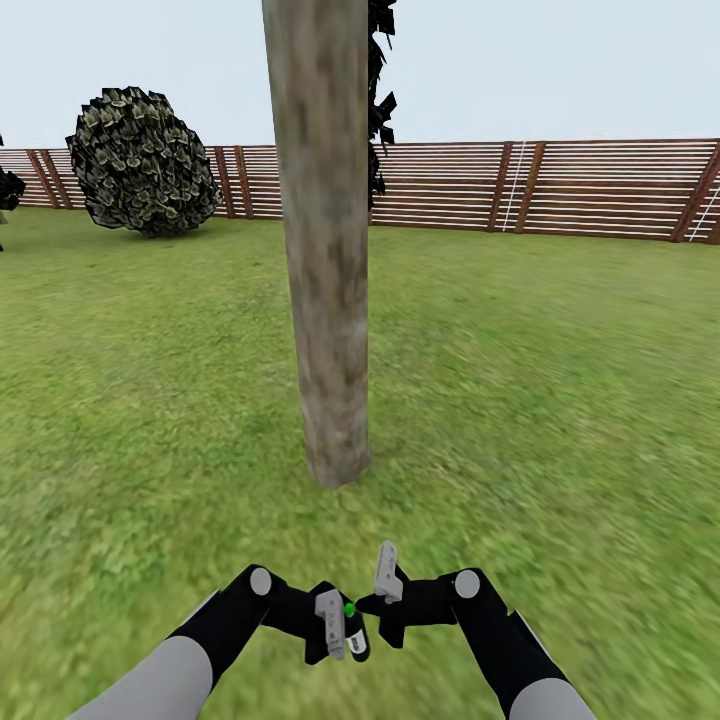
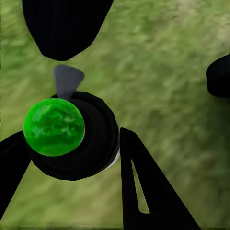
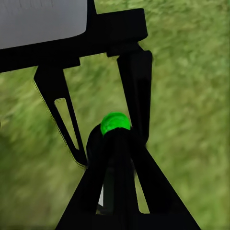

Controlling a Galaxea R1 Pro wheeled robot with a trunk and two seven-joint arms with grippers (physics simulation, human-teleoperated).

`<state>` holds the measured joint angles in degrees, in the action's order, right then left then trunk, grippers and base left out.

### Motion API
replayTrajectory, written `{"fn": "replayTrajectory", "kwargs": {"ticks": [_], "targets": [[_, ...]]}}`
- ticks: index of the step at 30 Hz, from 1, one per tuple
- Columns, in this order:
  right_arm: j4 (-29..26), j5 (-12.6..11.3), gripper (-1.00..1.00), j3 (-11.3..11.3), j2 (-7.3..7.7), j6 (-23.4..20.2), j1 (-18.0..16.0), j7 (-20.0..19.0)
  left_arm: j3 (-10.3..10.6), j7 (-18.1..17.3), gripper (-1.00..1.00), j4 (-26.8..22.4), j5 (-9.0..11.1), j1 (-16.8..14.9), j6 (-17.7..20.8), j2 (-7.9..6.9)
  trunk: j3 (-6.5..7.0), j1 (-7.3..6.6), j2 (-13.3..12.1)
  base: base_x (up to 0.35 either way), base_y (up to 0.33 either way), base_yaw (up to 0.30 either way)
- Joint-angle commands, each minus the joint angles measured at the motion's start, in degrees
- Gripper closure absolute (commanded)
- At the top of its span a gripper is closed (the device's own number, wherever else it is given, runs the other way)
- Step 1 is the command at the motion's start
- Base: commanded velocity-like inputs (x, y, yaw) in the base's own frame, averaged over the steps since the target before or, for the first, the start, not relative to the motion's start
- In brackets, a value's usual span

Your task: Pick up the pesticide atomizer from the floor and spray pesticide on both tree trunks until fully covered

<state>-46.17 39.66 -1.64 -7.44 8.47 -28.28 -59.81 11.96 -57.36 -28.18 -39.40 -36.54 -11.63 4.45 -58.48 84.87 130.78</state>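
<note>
A pale grey-brown mottled tree trunk (image 1: 325, 250) rises from the grass floor (image 1: 560, 400) straight ahead, its foot a short way beyond my hands. The pesticide atomizer (image 1: 356, 640), a small black bottle whose round top shows bright green (image 2: 53, 127), stands upright in my left gripper (image 1: 345, 640), whose fingers (image 2: 143, 191) press both its sides. A grey cone (image 2: 67, 81) points out from the bottle. My right gripper (image 1: 368, 603) looks shut, its tips right at the green top (image 3: 115, 123).
A brown slat fence (image 1: 560, 185) closes the lawn at the back. A round dark bush (image 1: 145, 165) stands at the far left by the fence. Dark foliage (image 1: 378, 100) hangs behind the trunk. Grass stretches on both sides of the trunk.
</note>
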Motion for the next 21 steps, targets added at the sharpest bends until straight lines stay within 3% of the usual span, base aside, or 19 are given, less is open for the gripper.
{"fn": "replayTrajectory", "kwargs": {"ticks": [1,4,8,13,15,21], "targets": [[-0.06,0.6,1.0,0.07,-0.03,0.58,-0.02,-0.04,-0.07,0.07,1.0,-0.05,-0.55,-0.02,-0.58,-0.09,-0.05,-0.01,0.02,0.0,0.0,0.0],[-0.11,0.6,1.0,0.06,-0.03,0.56,-0.02,-0.09,-0.11,0.2,1.0,-0.04,-0.77,-0.01,-0.59,-0.65,-0.05,-0.01,0.02,0.0,0.0,0.0],[-0.1,0.6,1.0,0.05,-0.03,0.51,-0.02,-0.12,-0.16,0.23,1.0,-0.03,-0.84,0.08,-0.59,-2.66,-0.05,-0.01,0.02,0.0,0.0,0.0],[-0.07,0.6,1.0,0.01,-0.03,0.56,-0.02,-0.13,-0.26,0.23,1.0,0.07,-0.79,0.7,-0.58,-7.05,-0.05,-0.01,0.02,0.0,0.0,0.0],[-0.05,0.6,1.0,0.03,-0.01,0.57,-0.02,-0.13,-0.27,0.23,1.0,0.12,-0.9,0.82,-0.53,-9.9,-0.05,-0.01,0.02,0.0,0.0,0.0],[0.14,0.66,1.0,0.17,0.39,0.58,-0.02,-0.16,-0.27,0.37,1.0,0.09,-1.11,0.89,0.04,-15.49,-0.05,-0.01,0.02,0.0,0.0,0.0]]}}
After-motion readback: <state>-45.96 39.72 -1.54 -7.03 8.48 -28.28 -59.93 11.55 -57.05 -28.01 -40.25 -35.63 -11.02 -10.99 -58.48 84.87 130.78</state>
